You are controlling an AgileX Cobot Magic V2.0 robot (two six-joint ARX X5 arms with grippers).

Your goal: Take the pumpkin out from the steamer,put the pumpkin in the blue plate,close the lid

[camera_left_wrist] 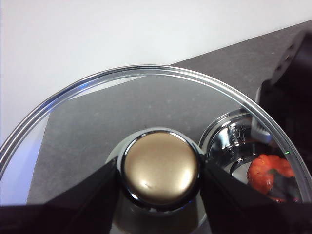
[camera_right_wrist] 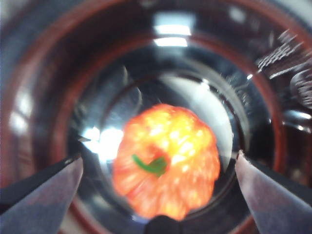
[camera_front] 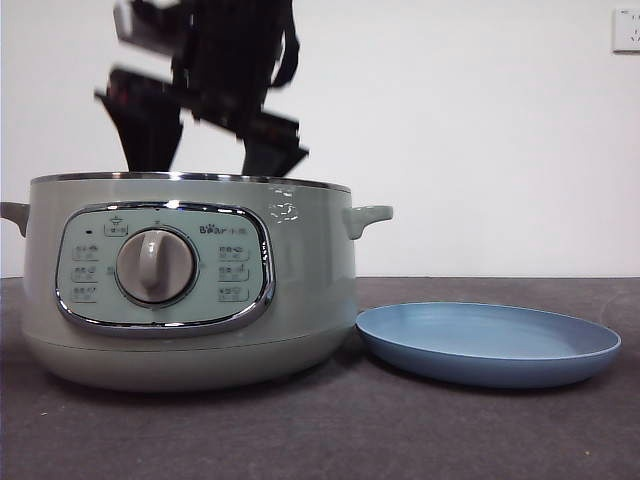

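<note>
The right tool [camera_right_wrist: 158, 195] hangs inside the mouth of the steamer [camera_front: 190, 290], its two jaws spread wide apart with nothing between them yet, and the pumpkin [camera_right_wrist: 168, 161] lies straight ahead of it on the shiny floor of the pot, between the lines of the two jaws. The pumpkin sits upright, its green stem [camera_right_wrist: 152, 165] pointing back up at the tool, so the axis of the fruit and the line of approach are nearly the same; I judge that a plain straight descent is what the coming grasp calls for, with the jaws closing on the ribbed sides rather than on the stem. From the front the same tool shows as the dark mass dipping behind the pot's rim, toward the middle of the opening. The left tool [camera_left_wrist: 161, 204] is clamped on the knob [camera_left_wrist: 161, 173] of the glass lid [camera_left_wrist: 97, 112], holding it up and off to the side of the pot (through the glass one sees the open steamer and the orange pumpkin within). So the right arm is plainly the nearer one. The blue plate [camera_front: 488, 345] waits on the surface just beside the steamer, toward the surface's right edge, with nothing on it.
</note>
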